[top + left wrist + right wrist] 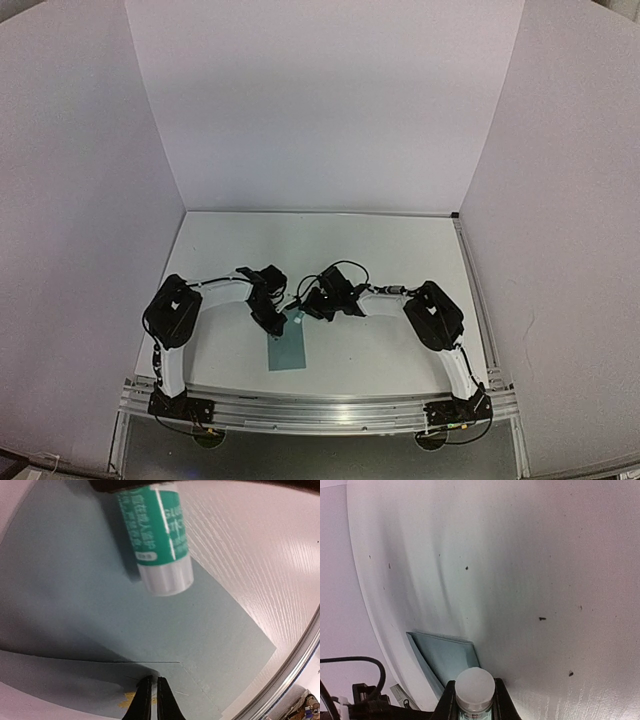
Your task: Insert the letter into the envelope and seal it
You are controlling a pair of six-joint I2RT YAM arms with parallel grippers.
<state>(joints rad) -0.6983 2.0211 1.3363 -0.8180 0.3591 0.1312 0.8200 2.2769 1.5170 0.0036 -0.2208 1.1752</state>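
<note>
Envelope (75, 605) lies beneath green glue stick (157, 535), its white lettering unreadable.

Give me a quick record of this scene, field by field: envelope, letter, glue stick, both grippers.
envelope: teal, lying on table
letter: not clearly in view
glue stick: green, white cap on, above envelope
left gripper: shut, seems to pinch envelope flap
right gripper: shut on glue stick
</note>
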